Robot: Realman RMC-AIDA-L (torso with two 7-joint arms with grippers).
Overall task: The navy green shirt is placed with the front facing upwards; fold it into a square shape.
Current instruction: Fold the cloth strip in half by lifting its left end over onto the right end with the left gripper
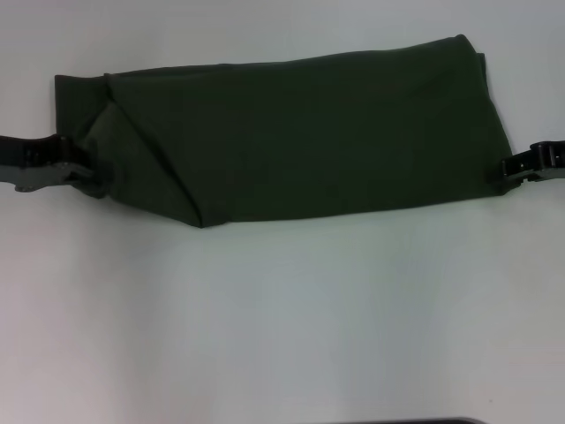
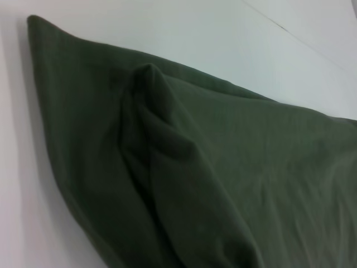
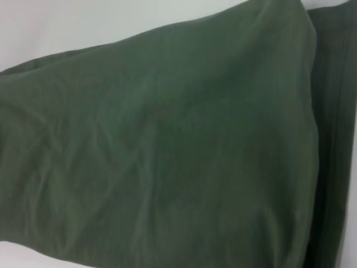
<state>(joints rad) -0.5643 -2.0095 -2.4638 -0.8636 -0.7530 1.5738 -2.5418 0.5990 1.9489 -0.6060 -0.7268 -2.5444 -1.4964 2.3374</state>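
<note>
The navy green shirt lies on the white table as a long folded band running left to right, with no letters or neck tag showing. At its left end a flap is turned over in a diagonal crease, which stands up as a raised ridge in the left wrist view. My left gripper sits low at the shirt's left edge, touching the bunched cloth. My right gripper is at the shirt's right edge, level with its lower corner. Smooth cloth fills the right wrist view.
The white table stretches bare in front of the shirt and behind it. A dark strip shows at the near edge of the head view.
</note>
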